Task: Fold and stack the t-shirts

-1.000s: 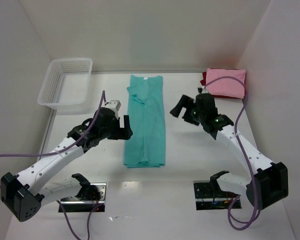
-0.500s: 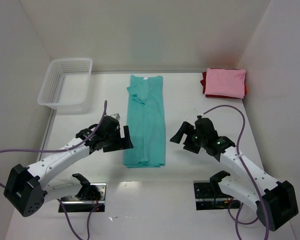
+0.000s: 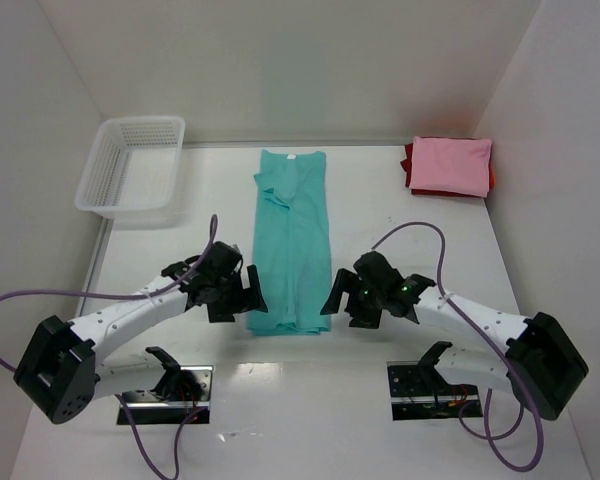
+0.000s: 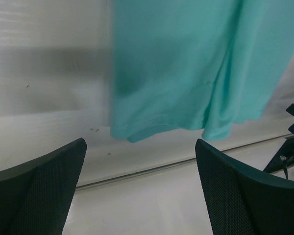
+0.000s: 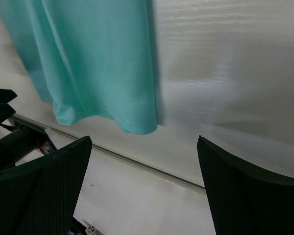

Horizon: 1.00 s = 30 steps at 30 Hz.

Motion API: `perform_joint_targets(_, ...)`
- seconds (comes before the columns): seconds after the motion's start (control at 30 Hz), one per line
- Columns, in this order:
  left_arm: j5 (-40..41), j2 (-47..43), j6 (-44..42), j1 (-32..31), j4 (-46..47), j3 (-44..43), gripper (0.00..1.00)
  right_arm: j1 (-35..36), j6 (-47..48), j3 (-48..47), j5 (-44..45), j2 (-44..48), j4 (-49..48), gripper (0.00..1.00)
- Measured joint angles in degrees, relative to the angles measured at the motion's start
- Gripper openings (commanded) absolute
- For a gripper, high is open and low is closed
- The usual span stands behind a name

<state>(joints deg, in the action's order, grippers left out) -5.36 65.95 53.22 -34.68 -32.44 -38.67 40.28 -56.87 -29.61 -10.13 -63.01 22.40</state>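
The teal-green t-shirt (image 3: 294, 245) lies folded into a long narrow strip down the middle of the table, collar at the far end, hem toward me. My left gripper (image 3: 246, 298) is open and empty just left of the hem's near corner (image 4: 132, 132). My right gripper (image 3: 336, 298) is open and empty just right of the hem's other corner (image 5: 139, 126). A pink folded shirt (image 3: 451, 164) lies on a red folded shirt (image 3: 408, 166) at the far right corner.
A white plastic mesh basket (image 3: 133, 166) stands at the far left. White walls close in the table on the left, back and right. Two metal mounting plates (image 3: 170, 392) sit at the near edge by the arm bases.
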Motion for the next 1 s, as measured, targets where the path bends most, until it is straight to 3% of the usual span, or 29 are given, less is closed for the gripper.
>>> perform_joint_targets(0.2, -0.1, 1.5, 2.6, 0.0, 0.7, 2.9, 0.93, 1.0, -0.3, 0.0, 0.7, -4.6, -0.8, 0.89)
perform_joint_targets(0.47, 0.2, 4.1, 4.3, 0.0, 3.3, 3.5, 0.92, 1.0, -0.4, -0.2, 0.3, -7.9, -3.3, 0.76)
perform_joint_targets(0.7, 0.1, 7.9, 4.3, 0.0, 4.6, 3.4, 0.87, 1.8, -0.3, -1.7, -0.3, -11.3, -5.4, 0.73)
perform_joint_targets(1.0, 0.0, 9.0, 5.5, 0.0, 6.4, 3.4, 0.78, 2.4, -0.3, -1.8, -0.9, -12.3, -6.3, 0.57)
